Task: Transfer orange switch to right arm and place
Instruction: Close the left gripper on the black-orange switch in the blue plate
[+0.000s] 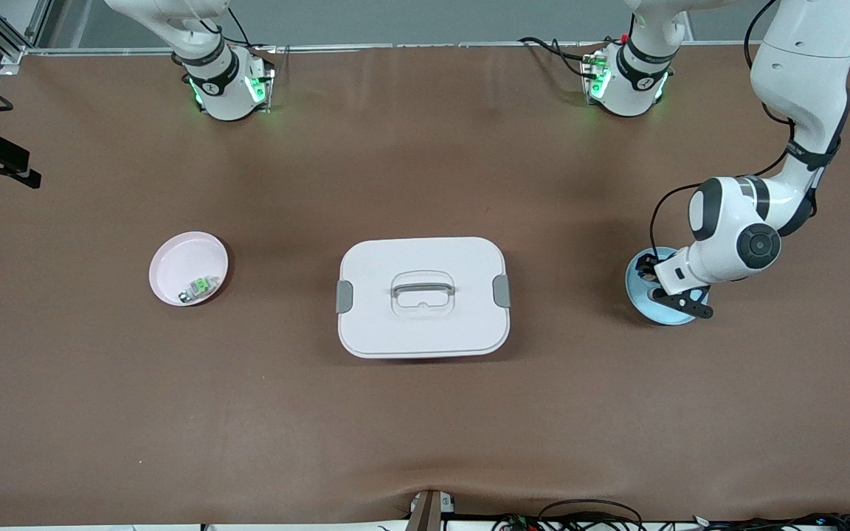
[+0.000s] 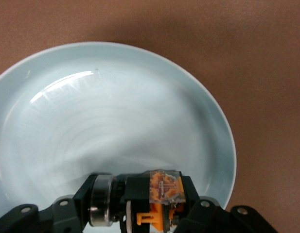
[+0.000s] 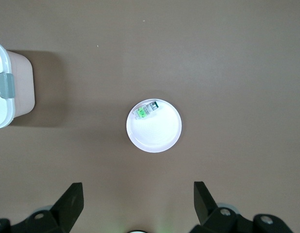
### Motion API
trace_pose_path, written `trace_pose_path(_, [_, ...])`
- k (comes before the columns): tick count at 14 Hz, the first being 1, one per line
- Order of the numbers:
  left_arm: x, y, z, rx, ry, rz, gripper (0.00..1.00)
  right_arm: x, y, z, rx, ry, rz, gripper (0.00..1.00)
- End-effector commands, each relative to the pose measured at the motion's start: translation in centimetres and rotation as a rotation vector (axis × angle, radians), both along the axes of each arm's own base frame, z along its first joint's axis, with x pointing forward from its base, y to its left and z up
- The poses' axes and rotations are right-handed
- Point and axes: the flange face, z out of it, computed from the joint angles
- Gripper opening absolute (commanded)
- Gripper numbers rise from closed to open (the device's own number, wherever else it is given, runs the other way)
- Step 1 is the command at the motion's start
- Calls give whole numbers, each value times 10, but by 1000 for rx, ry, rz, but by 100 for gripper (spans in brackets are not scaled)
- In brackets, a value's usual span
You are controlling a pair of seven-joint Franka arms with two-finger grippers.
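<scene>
**Left jaws clamped on the orange switch in the blue plate**

From the front camera, the left gripper [image 1: 650, 274] is down in the pale blue plate [image 1: 667, 316] at the left arm's end of the bench [image 1: 425, 413]. The switch itself is hidden under the wrist here. A white lidded box [image 1: 423, 296] with a grey handle and two grey latches sits mid-bench. A pink plate [image 1: 189, 268] lies toward the right arm's end and holds one small green-and-clear part [image 1: 202, 287]. So: two plates, one box, two arms.

In the left wrist view, the orange switch [image 2: 162, 194] sits right between the jaws, gripped on both sides, low over the blue plate's floor near its rim.

In the right wrist view, the right gripper [image 3: 137, 201] waits high over the pink plate, jaws wide apart and holding nothing. The green-and-clear part rests against the plate's rim, and a corner of the box shows at the frame's edge.
</scene>
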Motion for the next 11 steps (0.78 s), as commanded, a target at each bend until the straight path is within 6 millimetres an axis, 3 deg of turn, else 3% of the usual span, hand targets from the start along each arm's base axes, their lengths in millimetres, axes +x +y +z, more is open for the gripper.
trace_pose_path(1, [0,1,0,-9,-11,-10,40,-3,-1,2,-1,-6,8,100])
trace_pose_path(7, [5,2,22,-3,-19,3,40,-3,-1,2,-1,-6,8,100])
trace_pose_path(11, [23,1,76,-30,79,53,40,-3,-1,2,-1,-7,8,100])
